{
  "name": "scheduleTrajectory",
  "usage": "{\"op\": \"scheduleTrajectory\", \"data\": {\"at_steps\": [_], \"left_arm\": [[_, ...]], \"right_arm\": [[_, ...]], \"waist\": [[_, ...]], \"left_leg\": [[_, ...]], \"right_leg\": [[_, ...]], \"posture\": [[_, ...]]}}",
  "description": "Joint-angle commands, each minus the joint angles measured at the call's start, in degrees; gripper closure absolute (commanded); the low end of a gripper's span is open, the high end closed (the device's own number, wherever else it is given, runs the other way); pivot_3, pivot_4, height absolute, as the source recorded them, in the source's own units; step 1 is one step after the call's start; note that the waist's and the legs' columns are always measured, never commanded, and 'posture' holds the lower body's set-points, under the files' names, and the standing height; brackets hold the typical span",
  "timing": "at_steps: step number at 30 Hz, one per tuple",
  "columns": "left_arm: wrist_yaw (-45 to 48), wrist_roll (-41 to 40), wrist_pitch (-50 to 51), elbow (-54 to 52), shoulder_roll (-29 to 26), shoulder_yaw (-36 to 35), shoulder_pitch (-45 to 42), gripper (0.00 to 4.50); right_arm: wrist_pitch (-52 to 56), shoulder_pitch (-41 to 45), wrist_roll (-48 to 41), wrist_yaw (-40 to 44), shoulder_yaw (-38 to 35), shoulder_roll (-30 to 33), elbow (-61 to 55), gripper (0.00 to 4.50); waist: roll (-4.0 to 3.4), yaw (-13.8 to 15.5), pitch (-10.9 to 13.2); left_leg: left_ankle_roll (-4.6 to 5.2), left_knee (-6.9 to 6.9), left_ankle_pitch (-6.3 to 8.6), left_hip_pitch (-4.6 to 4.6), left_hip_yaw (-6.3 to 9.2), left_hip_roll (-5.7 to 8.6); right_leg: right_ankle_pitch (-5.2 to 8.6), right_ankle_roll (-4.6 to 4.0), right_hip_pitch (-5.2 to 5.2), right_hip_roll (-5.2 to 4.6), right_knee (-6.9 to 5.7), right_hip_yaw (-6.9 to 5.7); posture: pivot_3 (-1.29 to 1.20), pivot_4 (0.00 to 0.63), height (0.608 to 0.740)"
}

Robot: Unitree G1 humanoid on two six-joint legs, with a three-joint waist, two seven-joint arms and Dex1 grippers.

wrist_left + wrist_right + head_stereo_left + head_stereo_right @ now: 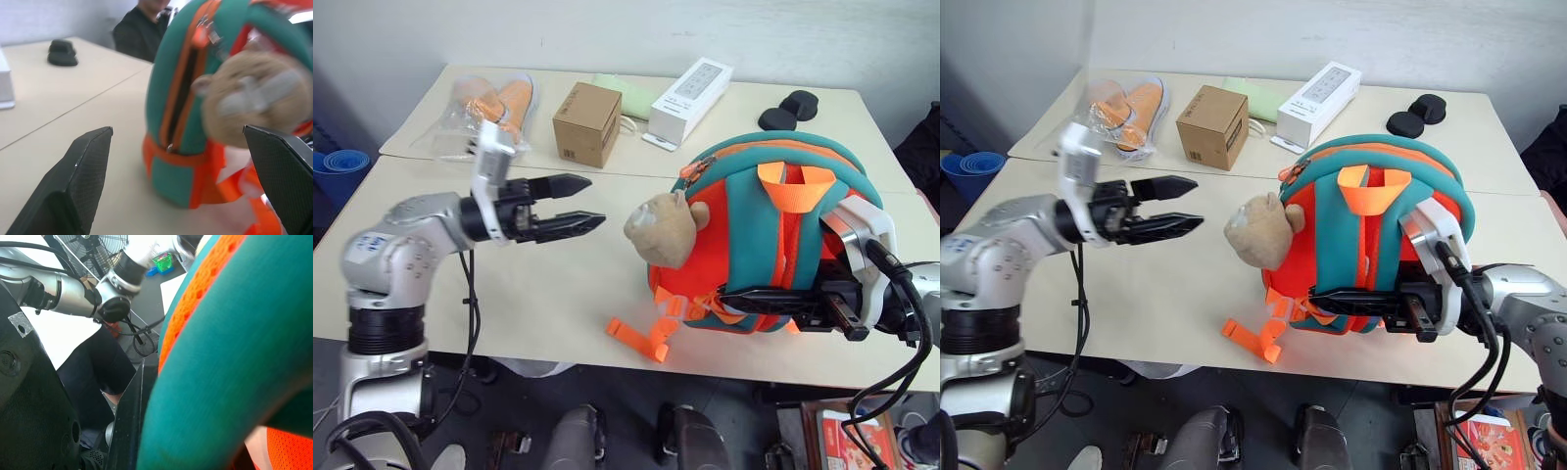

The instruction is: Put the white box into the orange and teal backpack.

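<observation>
The orange and teal backpack (754,191) stands upright on the near table, with its tan plush charm (661,230) hanging on the side facing my left arm. Its zip (183,93) runs up the teal side. To the left of the charm, a short gap away, my left gripper (595,201) hangs open and level above the table with nothing between its fingers. My right gripper (729,297) lies along the backpack's lower front, shut on its fabric, teal trim (234,362) pressed against one finger. The white box is on the back table.
On the back table are a brown cardboard cube (587,122), a long white carton (690,98), bagged orange shoes (494,113) and two black objects (790,110). Loose orange straps (641,338) lie near the table's front edge. A person in dark clothes (142,29) sits beyond the table.
</observation>
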State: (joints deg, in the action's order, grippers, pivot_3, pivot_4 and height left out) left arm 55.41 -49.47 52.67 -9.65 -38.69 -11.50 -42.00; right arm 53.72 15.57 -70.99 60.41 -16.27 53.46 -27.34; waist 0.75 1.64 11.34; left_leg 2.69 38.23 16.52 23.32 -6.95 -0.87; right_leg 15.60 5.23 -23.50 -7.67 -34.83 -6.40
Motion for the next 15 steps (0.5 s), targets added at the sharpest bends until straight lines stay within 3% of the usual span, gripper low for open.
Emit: {"op": "scheduleTrajectory", "data": {"at_steps": [1,7,12,15], "left_arm": [[-3.45,-2.92,1.57,-5.22,2.48,1.88,-4.1,0.02],[-8.37,17.12,-9.1,-1.5,5.81,19.03,-6.95,0.02],[-6.31,16.73,-9.36,0.95,7.47,18.69,-8.24,0.02],[-5.11,15.61,-9.45,1.62,7.13,16.98,-8.16,0.84]], "right_arm": [[-0.77,1.23,-0.68,0.57,-0.44,0.07,-0.45,4.5],[-0.35,1.77,-0.85,0.95,0.15,0.14,-0.66,4.5],[-0.38,1.5,-0.9,0.18,-0.01,-0.07,-1.12,4.5],[-0.65,0.68,-0.4,-0.14,-0.11,-0.24,-1.36,4.5]], "waist": [[0.0,-0.06,0.0],[0.0,-0.2,0.0],[0.0,-0.28,0.0],[0.0,-0.25,0.0]], "left_leg": [[0.0,0.0,0.0,-0.01,0.0,0.01],[-0.05,-0.04,-0.03,-0.07,-0.14,0.01],[-0.03,-0.05,-0.03,-0.05,-0.18,-0.03],[-0.02,-0.04,-0.02,-0.03,-0.15,-0.03]], "right_leg": [[-0.01,0.02,0.03,0.0,0.03,-0.01],[-0.02,0.04,0.0,0.21,-0.05,0.05],[-0.02,0.03,-0.09,0.2,-0.07,0.09],[-0.01,0.02,-0.08,0.15,-0.04,0.07]], "posture": [[0.0,0.15,0.74],[0.0,0.15,0.74],[0.0,0.15,0.74],[0.0,0.15,0.74]]}}
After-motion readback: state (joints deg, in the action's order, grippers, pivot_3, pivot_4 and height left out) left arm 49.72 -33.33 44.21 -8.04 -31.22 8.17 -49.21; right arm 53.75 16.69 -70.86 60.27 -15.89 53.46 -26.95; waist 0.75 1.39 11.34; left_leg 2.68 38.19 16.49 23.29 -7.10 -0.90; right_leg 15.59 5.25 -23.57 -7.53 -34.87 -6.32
